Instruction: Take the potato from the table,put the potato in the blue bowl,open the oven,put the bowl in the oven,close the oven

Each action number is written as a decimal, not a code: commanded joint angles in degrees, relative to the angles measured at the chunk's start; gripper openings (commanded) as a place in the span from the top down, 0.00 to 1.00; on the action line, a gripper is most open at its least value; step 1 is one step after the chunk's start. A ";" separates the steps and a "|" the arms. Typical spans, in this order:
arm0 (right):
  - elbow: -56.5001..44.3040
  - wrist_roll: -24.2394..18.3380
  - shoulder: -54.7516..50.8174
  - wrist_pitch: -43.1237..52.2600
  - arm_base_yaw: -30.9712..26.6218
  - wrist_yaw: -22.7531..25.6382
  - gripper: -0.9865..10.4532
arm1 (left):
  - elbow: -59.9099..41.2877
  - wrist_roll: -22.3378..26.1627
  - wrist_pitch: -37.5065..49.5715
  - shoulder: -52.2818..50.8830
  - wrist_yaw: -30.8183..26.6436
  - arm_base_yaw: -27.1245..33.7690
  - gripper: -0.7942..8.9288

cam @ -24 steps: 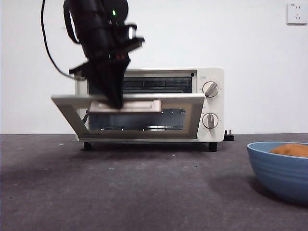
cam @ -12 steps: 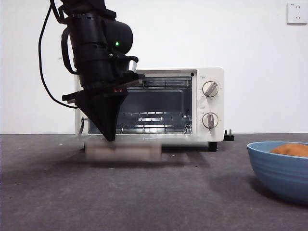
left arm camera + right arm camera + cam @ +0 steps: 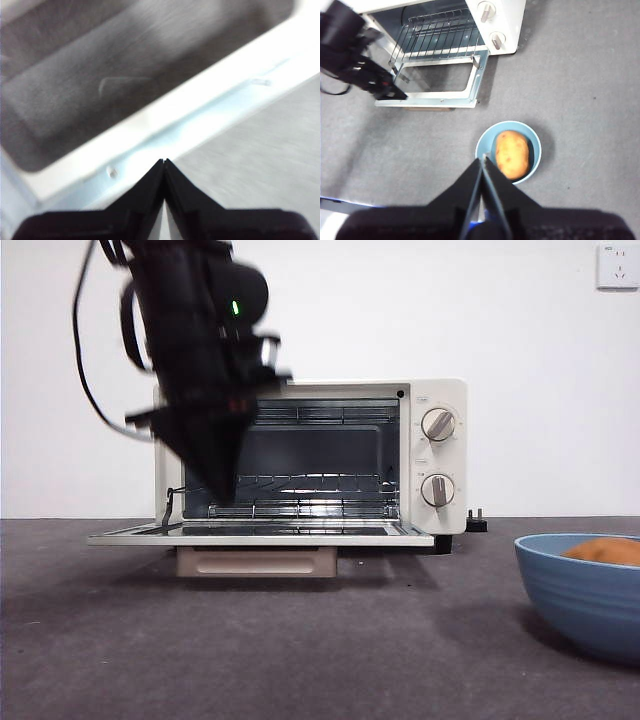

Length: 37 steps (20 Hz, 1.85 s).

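Note:
The cream-white oven stands open, its door lying flat with the beige handle under its front edge. My left gripper hovers just above the door's left part, shut and holding nothing; its wrist view shows the shut jaws over the door frame. The potato lies in the blue bowl on the table, in front of and to the right of the oven. My right gripper hangs high above the bowl, shut. The front view shows the bowl and potato at the right edge.
Inside the oven a wire rack spans the cavity. Two round knobs sit on its right panel. The left arm's cable hangs at the left. Dark grey table stretches between the oven door and the bowl.
The oven door has swung from half open to lying flat. My left gripper has come down to a little above the door.

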 commanded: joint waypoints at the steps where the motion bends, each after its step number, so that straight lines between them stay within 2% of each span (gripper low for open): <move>1: -0.22 1.81 0.33 -1.27 0.04 -0.81 0.91 | -0.26 1.49 -1.01 -5.97 3.23 -0.13 0.92; 5: -3.98 7.26 0.68 -1.27 0.04 -2.32 0.91 | -0.26 1.53 -1.53 -17.18 8.13 -0.22 0.92; 7: -8.76 12.72 0.68 -1.27 0.04 -3.06 0.91 | -0.26 1.66 -1.68 -23.19 8.59 -0.66 0.92; 11: -18.25 21.11 0.68 0.70 0.04 -3.13 0.91 | -0.26 3.39 -2.89 -33.81 8.50 -0.63 0.92; 14: -23.04 26.38 1.53 4.39 0.04 -2.19 0.91 | -0.26 5.51 -4.87 -40.44 4.35 -0.61 0.92; 15: -24.28 26.91 2.62 5.20 0.04 -2.05 0.89 | -0.26 6.12 -5.55 -42.10 2.40 -0.61 0.92; 17: -26.34 28.41 7.23 6.27 0.04 -2.36 0.73 | -0.26 7.89 -8.09 -45.18 0.76 -0.61 0.92; 18: -26.99 28.39 9.73 7.19 0.04 -2.32 0.69 | -0.26 8.66 -9.81 -46.25 0.83 -0.61 0.92; 22: -27.19 28.17 20.00 13.27 -0.02 -2.27 0.69 | -0.26 10.32 -17.22 -50.40 0.81 -0.61 0.92; 26: -27.19 27.74 27.67 14.21 -0.13 -1.42 0.69 | -0.26 10.25 -17.53 -54.12 0.85 -0.61 0.92; 31: -27.19 27.43 29.62 12.94 -3.63 0.87 0.69 | -0.26 10.10 -17.55 -56.00 0.52 -0.61 0.92; 32: -27.19 26.27 29.57 12.31 -5.14 1.42 0.69 | -0.26 10.12 -17.55 -56.08 0.22 -0.61 0.92; 37: -27.19 24.02 30.36 14.60 -10.27 0.63 0.69 | -0.26 10.12 -17.55 -55.98 0.22 -0.61 0.92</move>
